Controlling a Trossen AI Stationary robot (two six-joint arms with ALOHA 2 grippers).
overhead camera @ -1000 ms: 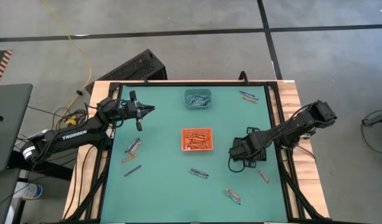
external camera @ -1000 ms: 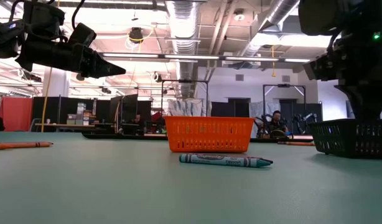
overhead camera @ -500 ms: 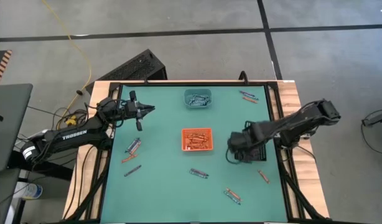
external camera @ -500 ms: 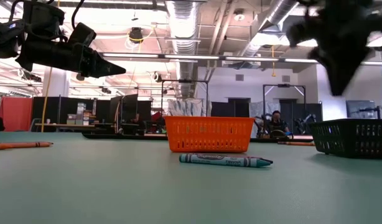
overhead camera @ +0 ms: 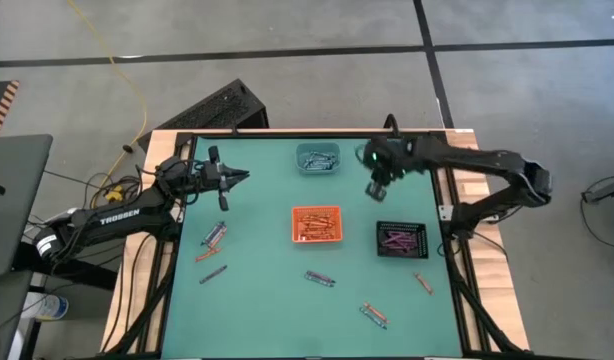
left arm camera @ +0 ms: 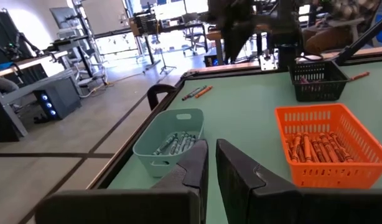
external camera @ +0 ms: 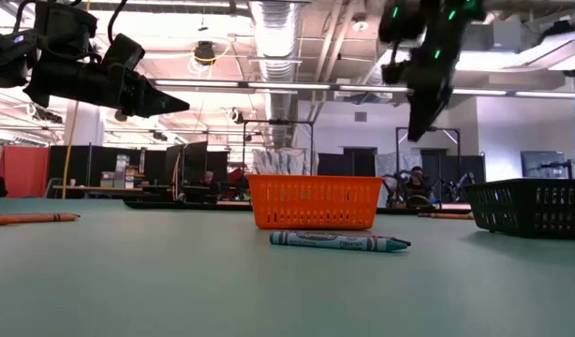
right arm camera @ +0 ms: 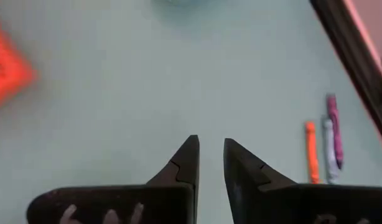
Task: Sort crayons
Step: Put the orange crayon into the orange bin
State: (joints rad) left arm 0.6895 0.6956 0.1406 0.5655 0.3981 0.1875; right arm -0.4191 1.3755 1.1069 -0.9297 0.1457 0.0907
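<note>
- My right gripper (overhead camera: 375,188) has swung from over the black tray (overhead camera: 401,240) toward the far bench corner; fingers slightly apart, empty.
- Three loose crayons (right arm camera: 323,146) lie ahead: probable next pick.
- My left gripper (overhead camera: 239,176) waits, closed.

A grey floor (overhead camera: 287,70) of large panels, divided by dark seams, is seen around the table. A yellow cable (overhead camera: 122,70) is laid across it beyond the far left corner of the tabletop. In the low view a large hall is shown, with silver ducts (external camera: 278,28) and long lamps (external camera: 297,87) under the ceiling. Dark partitions (external camera: 100,164), desks and seated people (external camera: 417,183) are seen in the distance.
</note>
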